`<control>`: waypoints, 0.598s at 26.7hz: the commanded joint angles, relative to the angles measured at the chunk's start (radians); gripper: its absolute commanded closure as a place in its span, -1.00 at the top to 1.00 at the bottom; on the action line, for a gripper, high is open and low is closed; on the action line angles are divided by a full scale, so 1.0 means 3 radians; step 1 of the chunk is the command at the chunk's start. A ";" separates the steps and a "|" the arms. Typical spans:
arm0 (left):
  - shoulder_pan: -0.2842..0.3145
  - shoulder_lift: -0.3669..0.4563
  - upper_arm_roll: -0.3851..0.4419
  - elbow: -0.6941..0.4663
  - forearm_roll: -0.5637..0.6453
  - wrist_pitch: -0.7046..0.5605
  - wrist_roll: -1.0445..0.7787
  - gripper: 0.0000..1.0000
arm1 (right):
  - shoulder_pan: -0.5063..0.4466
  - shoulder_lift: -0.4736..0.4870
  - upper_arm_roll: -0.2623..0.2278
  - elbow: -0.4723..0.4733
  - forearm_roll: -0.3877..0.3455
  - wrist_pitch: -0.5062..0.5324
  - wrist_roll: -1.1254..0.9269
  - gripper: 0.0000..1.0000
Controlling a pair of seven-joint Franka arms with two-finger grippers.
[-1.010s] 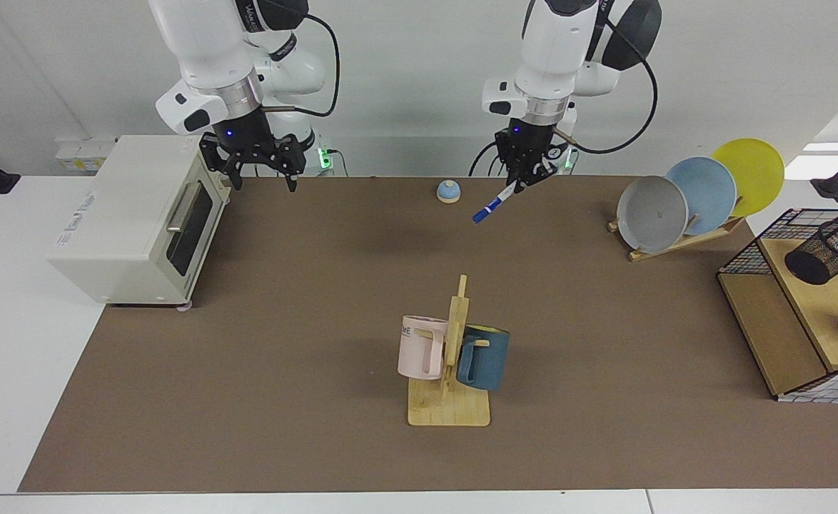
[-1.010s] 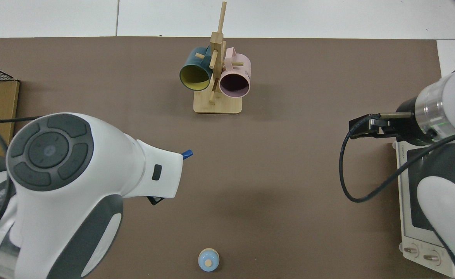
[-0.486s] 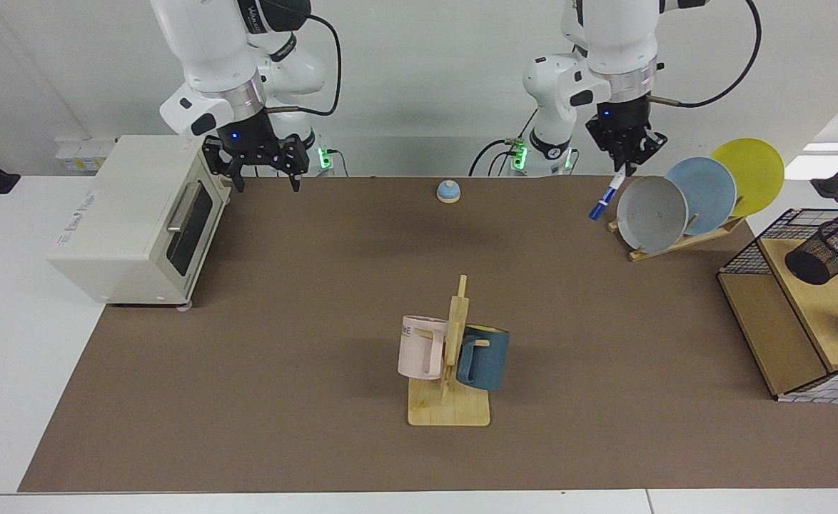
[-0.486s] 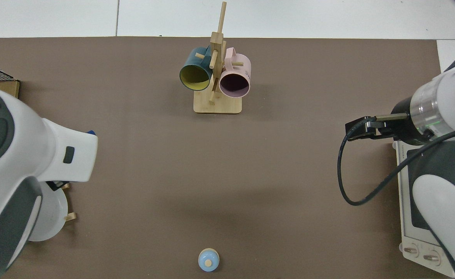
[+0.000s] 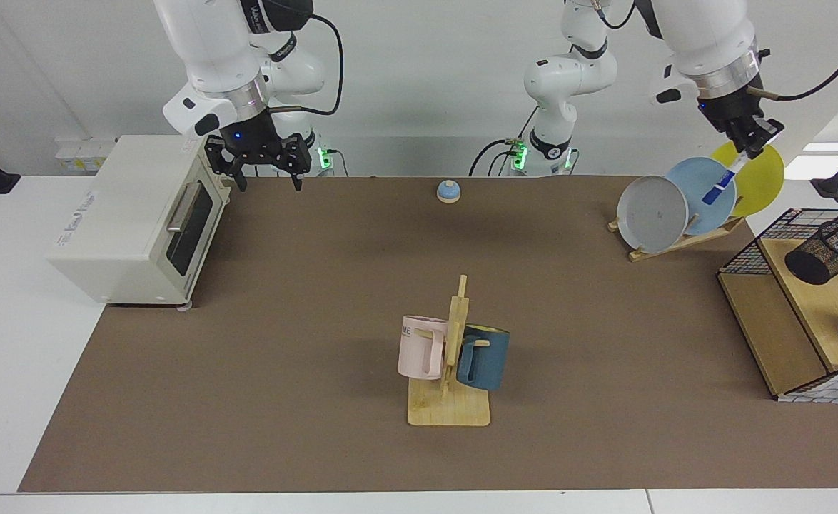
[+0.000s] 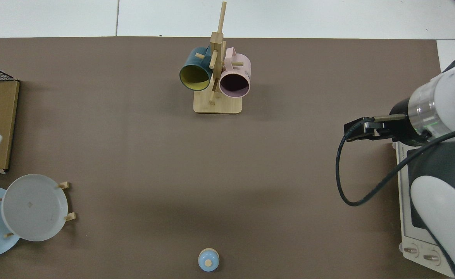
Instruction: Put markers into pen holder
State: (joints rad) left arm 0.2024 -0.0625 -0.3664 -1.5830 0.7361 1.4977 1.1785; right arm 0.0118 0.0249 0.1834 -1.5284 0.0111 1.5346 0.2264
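pink mug (image 5: 419, 348): letters "ME" (the rest curves out of sight)
toaster oven (image 5: 133, 218): side print, unreadable

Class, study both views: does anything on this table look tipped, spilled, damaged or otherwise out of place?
No: the pen holder stands upright on the basket's wooden floor, mouth facing upward. The marker hangs slanted in the left gripper. The right gripper waits open by the oven.
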 commanded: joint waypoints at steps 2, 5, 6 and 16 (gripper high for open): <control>0.0281 0.0290 0.0005 0.0327 0.0215 0.0197 0.0632 -1.00 | 0.0017 -0.0058 0.0007 -0.0054 -0.0011 -0.0007 0.0370 1.00; 0.0419 0.0305 0.0004 0.0327 0.0282 0.0407 0.0852 -1.00 | 0.0022 -0.0058 0.0007 -0.0054 -0.0022 -0.0007 0.0432 1.00; 0.0460 0.0311 0.0005 0.0327 0.0297 0.0453 0.0903 -1.00 | 0.0022 -0.0058 0.0007 -0.0054 -0.0022 -0.0007 0.0437 1.00; 0.0685 0.0597 0.0020 0.0424 0.0629 0.0821 0.1226 -1.00 | 0.0007 -0.0063 0.0007 -0.0065 -0.0068 -0.0017 0.0442 1.00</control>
State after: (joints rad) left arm 0.3674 0.0657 -0.3513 -1.5020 0.8908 1.6974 1.5008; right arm 0.0197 0.0238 0.1828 -1.5285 0.0102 1.5346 0.3360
